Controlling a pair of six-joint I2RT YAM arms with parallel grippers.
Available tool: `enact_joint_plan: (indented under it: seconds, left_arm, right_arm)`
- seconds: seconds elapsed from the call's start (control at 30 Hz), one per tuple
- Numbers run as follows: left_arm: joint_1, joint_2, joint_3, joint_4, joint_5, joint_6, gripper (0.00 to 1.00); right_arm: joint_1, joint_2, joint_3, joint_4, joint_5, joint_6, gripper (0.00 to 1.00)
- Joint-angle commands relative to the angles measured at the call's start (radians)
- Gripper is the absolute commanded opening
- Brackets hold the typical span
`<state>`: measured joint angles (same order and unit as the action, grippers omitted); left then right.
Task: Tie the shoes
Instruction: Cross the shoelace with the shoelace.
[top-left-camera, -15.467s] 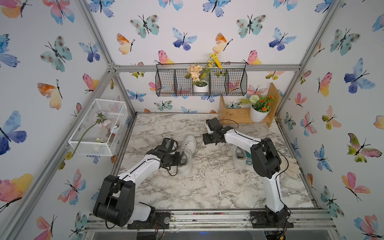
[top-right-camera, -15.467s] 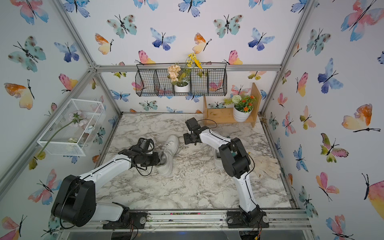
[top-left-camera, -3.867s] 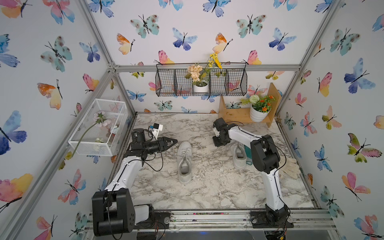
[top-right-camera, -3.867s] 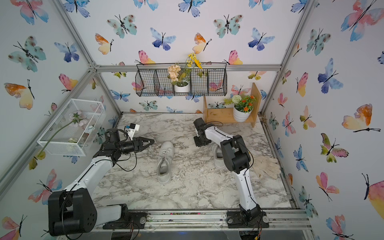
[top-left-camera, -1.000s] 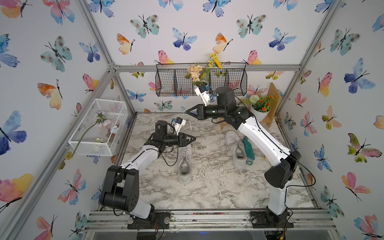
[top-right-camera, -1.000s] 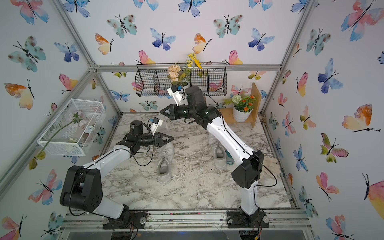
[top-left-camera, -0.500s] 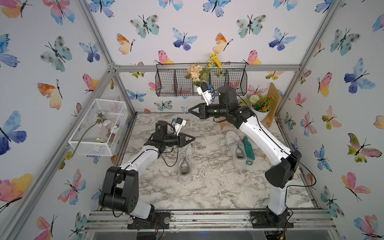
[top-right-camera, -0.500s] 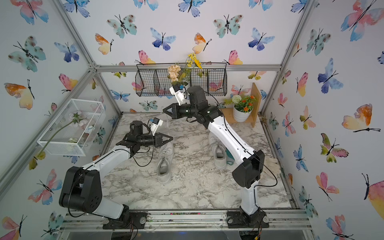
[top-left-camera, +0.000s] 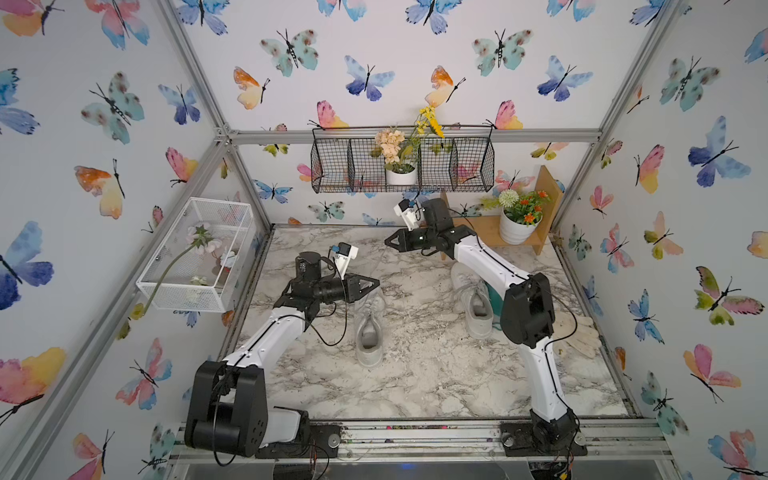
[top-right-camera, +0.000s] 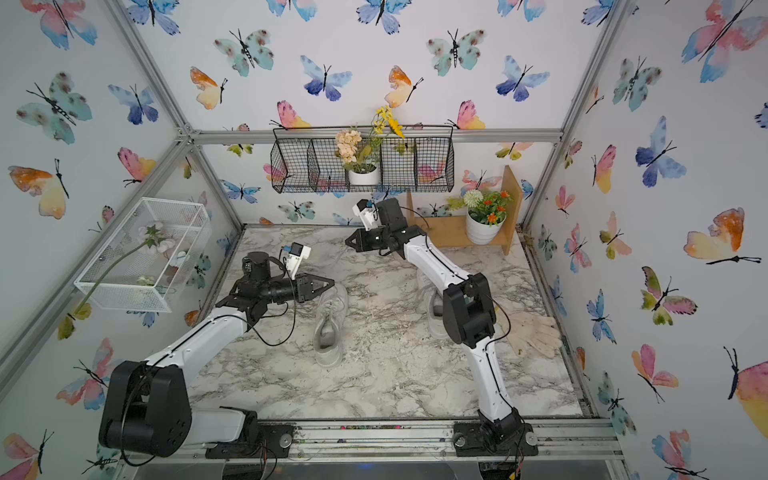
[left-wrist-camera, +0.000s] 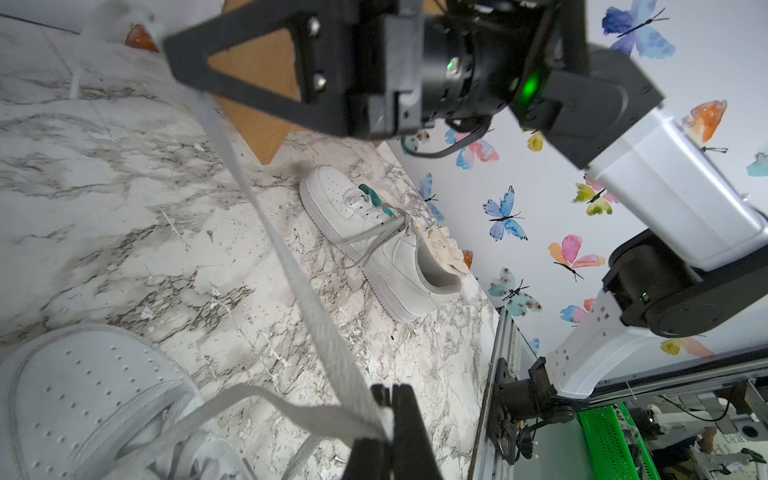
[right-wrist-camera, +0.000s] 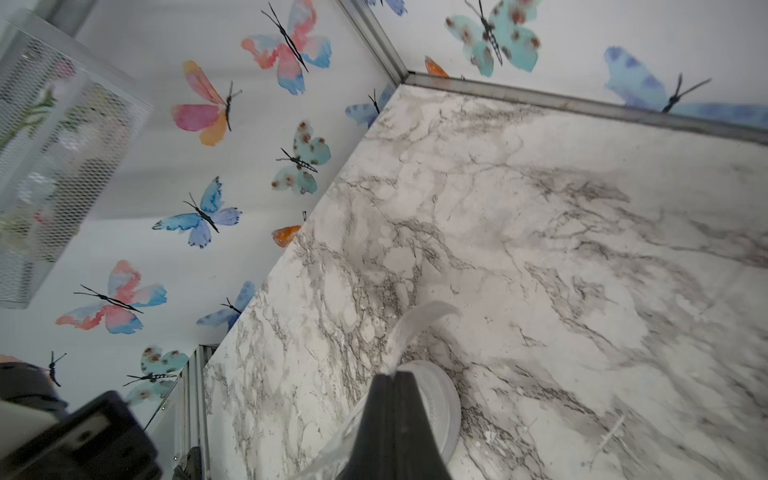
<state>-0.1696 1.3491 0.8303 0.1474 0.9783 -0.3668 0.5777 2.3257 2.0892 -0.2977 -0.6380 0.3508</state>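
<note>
Two white shoes lie on the marble table: one in the middle (top-left-camera: 369, 328) (top-right-camera: 328, 328), the other to the right (top-left-camera: 473, 299), partly behind the right arm. My left gripper (top-left-camera: 376, 284) (left-wrist-camera: 390, 395) hovers over the middle shoe's toe (left-wrist-camera: 83, 395), shut on a white lace (left-wrist-camera: 270, 232). That lace stretches taut up to my right gripper (top-left-camera: 388, 242) (right-wrist-camera: 392, 376), which hangs raised above the table and is shut on the lace near its end; the tip (right-wrist-camera: 415, 320) sticks out past the jaws. The right shoe (left-wrist-camera: 374, 241) has loose laces.
A teal glove (top-left-camera: 494, 297) lies against the right shoe, a pale glove (top-left-camera: 582, 332) by the right wall. A wooden shelf with a flower pot (top-left-camera: 517, 228) stands at the back right. A black wire basket (top-left-camera: 399, 166) hangs on the back wall, a white one (top-left-camera: 195, 253) on the left wall.
My left gripper has shut on the lace. The right gripper, still holding the lace end, has come down a little and drifted right.
</note>
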Motion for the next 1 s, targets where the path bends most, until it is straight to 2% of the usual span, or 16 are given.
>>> enact_joint_plan:
  seconds: [0.0, 0.17, 0.27, 0.4, 0.47, 0.57, 0.77, 0.83, 0.97]
  left_arm:
    - [0.02, -0.002, 0.003, 0.037, 0.034, -0.048, 0.0]
    - [0.04, 0.017, 0.002, 0.039, 0.032, -0.063, 0.0]
    - [0.05, 0.03, 0.0, 0.043, 0.027, -0.073, 0.0]
    - [0.055, 0.049, 0.001, 0.048, 0.031, -0.085, 0.0]
    - [0.056, 0.056, 0.001, 0.05, 0.036, -0.086, 0.0]
    - [0.056, 0.064, 0.003, 0.049, 0.035, -0.087, 0.0]
    - [0.056, 0.067, 0.009, 0.047, 0.031, -0.089, 0.0]
    - [0.056, 0.066, 0.01, 0.048, 0.031, -0.086, 0.0]
    - [0.056, 0.07, 0.011, 0.051, 0.03, -0.086, 0.0]
  right_arm:
    - [0.01, 0.042, 0.003, 0.108, -0.052, 0.016, 0.02]
    - [0.014, 0.143, 0.012, 0.18, -0.084, 0.065, 0.04]
    - [0.013, 0.193, 0.029, 0.171, -0.071, 0.06, 0.2]
    - [-0.003, 0.193, -0.014, 0.132, 0.026, -0.009, 0.43]
    - [-0.026, 0.171, -0.069, 0.142, 0.055, -0.033, 0.48]
    - [-0.072, 0.117, -0.157, 0.155, 0.071, -0.079, 0.49]
    - [-0.096, -0.091, -0.403, 0.272, -0.06, -0.261, 0.52]
    - [-0.096, -0.153, -0.498, 0.328, -0.157, -0.338, 0.53]
    - [-0.094, -0.244, -0.714, 0.598, -0.323, -0.374, 0.55]
